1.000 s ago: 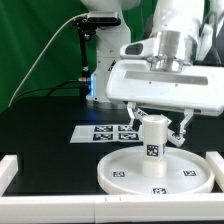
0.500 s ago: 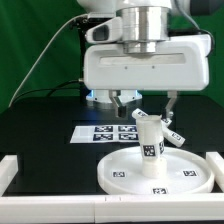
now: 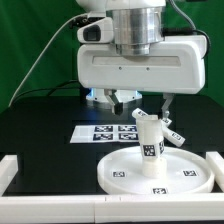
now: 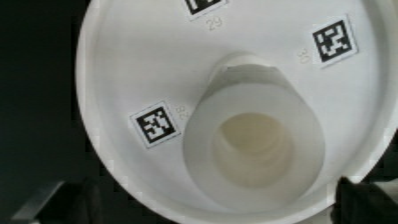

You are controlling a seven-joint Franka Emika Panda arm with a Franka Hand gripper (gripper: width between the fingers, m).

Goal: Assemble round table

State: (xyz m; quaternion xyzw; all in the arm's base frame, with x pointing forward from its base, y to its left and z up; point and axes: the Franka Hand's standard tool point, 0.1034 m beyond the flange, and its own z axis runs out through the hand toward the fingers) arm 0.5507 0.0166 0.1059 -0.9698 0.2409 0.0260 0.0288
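Observation:
The large round disc (image 3: 125,175) lies flat on the black table at the front. The thick cylindrical leg (image 3: 150,138) stands on the middle of the disc, leaning slightly. A small white tagged piece (image 3: 173,131), probably the base piece, lies just beyond the leg on the exterior view's right. My gripper (image 3: 142,104) hangs open and empty just above the leg's top, with one finger on each side. The wrist view looks down on the leg's top (image 4: 249,130) and the disc (image 4: 143,70), with my dark fingertips (image 4: 75,200) at the edge.
The marker board (image 3: 103,132) lies on the table behind the disc. White border rails run along the exterior view's left (image 3: 8,170), front (image 3: 60,212) and right (image 3: 215,160). The arm's base and cables (image 3: 95,60) stand at the back.
My gripper has let go of the leg, risen and shifted toward the exterior view's left. The leg stays standing on the disc.

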